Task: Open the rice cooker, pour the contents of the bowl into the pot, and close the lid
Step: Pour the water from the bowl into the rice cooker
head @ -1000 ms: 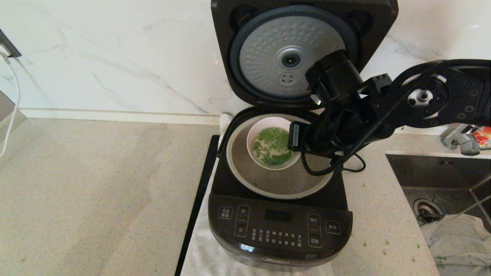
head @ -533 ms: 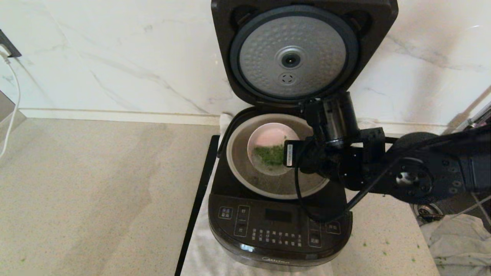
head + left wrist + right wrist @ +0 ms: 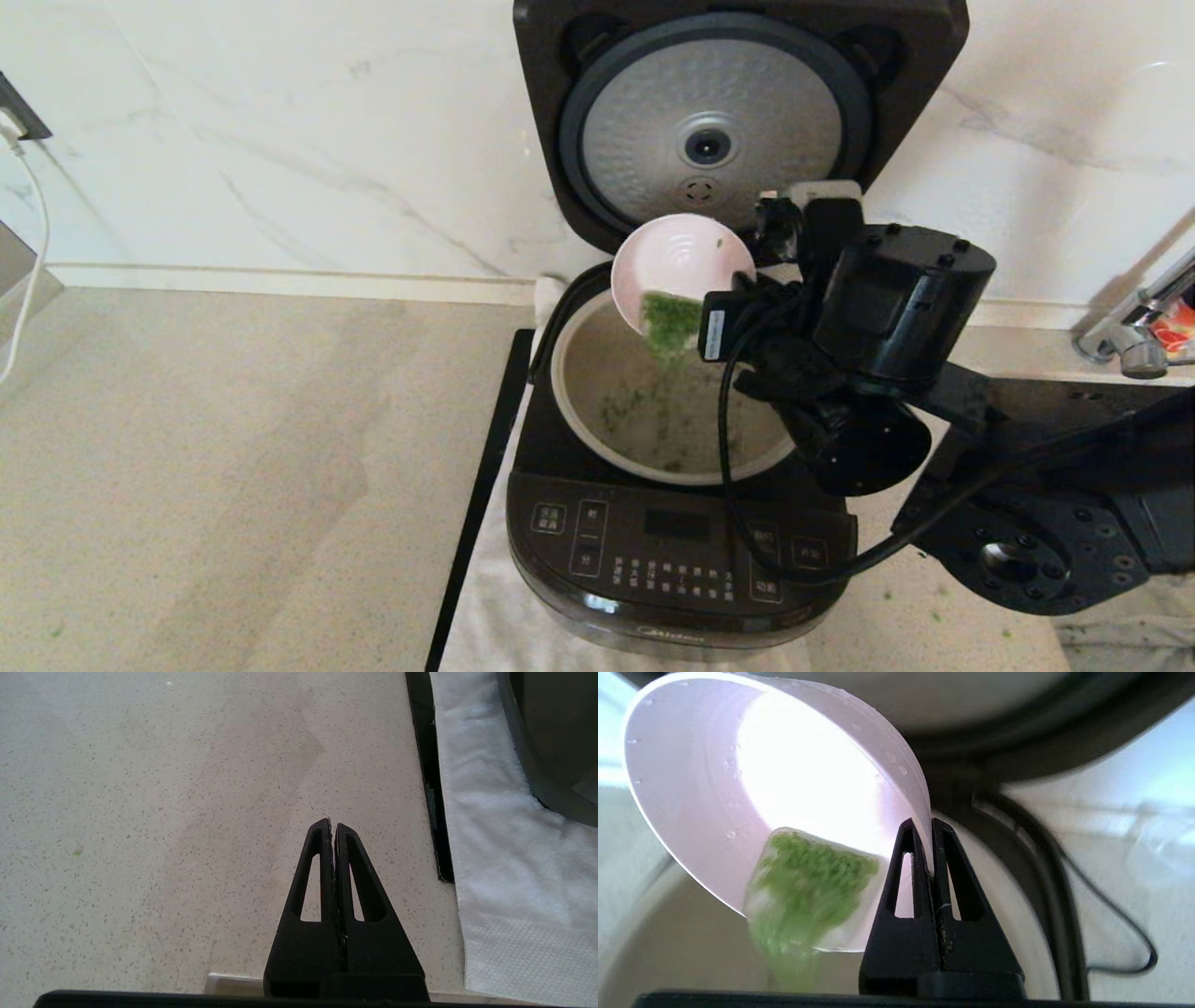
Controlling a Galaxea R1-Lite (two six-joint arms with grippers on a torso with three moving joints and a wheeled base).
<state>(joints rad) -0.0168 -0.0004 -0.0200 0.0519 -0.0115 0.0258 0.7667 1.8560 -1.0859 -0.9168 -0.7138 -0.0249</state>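
My right gripper (image 3: 930, 826) has its fingers clamped on the rim of the bowl (image 3: 681, 263), one finger inside and one outside, and the pale pink bowl is tipped steeply over the open pot (image 3: 583, 411). The contents of the bowl (image 3: 670, 324), chopped green bits in clear liquid, are sliding over the lowered rim and falling into the grey pot, where scattered green flecks already lie on the bottom. The rice cooker (image 3: 677, 551) stands on a white cloth (image 3: 504, 868) at the back of the worktop (image 3: 233, 467), close to the marble wall and beside the sink corner, with its button panel facing me. The lid (image 3: 560, 93) stands fully open and upright behind the pot, its dimpled silver disc facing forward. My left gripper (image 3: 333, 828) hangs idle above the bare speckled worktop near the cloth's edge, its fingers pressed together on nothing.
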